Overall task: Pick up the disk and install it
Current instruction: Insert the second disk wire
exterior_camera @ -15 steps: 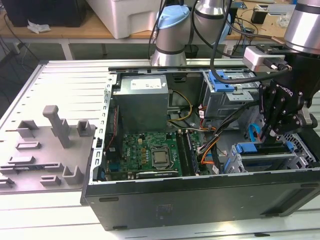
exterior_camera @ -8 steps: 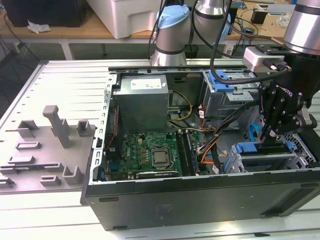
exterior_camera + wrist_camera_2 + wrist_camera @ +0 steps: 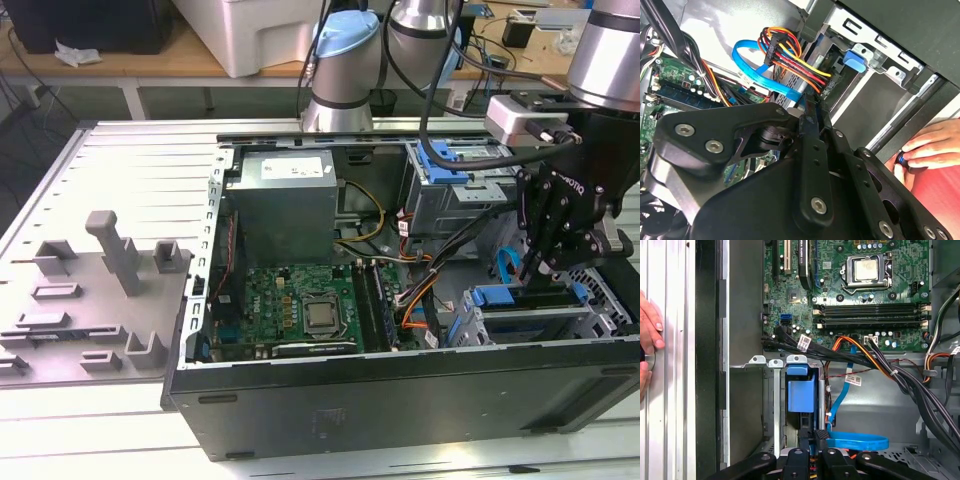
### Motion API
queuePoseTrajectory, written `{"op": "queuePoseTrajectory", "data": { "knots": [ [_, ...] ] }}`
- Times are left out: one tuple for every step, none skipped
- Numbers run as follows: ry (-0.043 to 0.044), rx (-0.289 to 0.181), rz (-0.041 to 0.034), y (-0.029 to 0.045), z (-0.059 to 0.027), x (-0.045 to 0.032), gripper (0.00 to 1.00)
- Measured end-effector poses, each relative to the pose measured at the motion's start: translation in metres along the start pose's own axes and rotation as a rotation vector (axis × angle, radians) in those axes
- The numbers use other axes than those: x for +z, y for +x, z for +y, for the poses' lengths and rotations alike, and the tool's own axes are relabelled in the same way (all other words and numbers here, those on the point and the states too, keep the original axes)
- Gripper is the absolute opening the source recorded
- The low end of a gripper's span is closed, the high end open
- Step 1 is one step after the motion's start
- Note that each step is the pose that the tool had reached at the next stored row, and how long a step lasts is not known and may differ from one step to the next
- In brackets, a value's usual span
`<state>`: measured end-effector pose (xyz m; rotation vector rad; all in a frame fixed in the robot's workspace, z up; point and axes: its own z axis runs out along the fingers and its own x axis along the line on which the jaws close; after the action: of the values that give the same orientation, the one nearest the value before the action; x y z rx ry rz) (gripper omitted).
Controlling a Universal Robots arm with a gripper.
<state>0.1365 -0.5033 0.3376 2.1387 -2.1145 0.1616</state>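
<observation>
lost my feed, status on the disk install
End effector down at disk in drive bay. Blue cable close alongside. Hand at case edge.

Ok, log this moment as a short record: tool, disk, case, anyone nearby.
tool: lowered into the drive bay corner at the exterior view's right, just above the disk
disk: dark with blue frame, lying in the bay; whether it is fully seated cannot be told
computer case: side open, lying flat on the table
motherboard: exposed, at the exterior view's left of the bay
cables: bundled beside the bay
hand: a person's, resting outside the case wall
</observation>
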Motion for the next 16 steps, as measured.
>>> {"op": "queuePoseTrajectory", "data": {
  "knots": [
    [0.0,0.0,-0.0002,0.0001,0.0,0.0001,0.16],
    [0.0,0.0,-0.0002,0.0002,-0.0001,0.0001,0.16],
    [-0.0001,0.0,-0.0001,0.0003,-0.0003,0.0001,0.16],
    [-0.0001,0.0,0.0,0.0004,-0.0006,0.0001,0.16],
    [-0.0001,0.0,0.0001,0.0005,-0.0009,0.0,0.16],
    [-0.0001,0.0,0.0001,0.0006,-0.0011,0.0,0.16],
    [-0.0001,0.0,0.0001,0.0006,-0.0011,0.0,0.16],
    [-0.0001,0.0,0.0001,0.0006,-0.0012,0.0,0.16],
    [0.0,0.0,0.0001,0.0006,-0.0012,0.0001,0.16],
    [0.0,0.0,0.0001,0.0006,-0.0012,0.0001,0.16],
    [0.0001,0.0,0.0002,0.0007,-0.0012,0.0001,0.16],
    [0.0,0.0,0.0002,0.0007,-0.0012,0.0002,0.16],
    [0.0,0.0,0.0002,0.0007,-0.0012,0.0004,0.16],
    [0.0,0.0,0.0002,0.0007,-0.0012,0.0007,0.16],
    [0.0,0.0,0.0002,0.0006,-0.0012,0.0009,0.16],
    [0.0,0.0,0.0002,0.0006,-0.0012,0.0011,0.16]
  ]
}}
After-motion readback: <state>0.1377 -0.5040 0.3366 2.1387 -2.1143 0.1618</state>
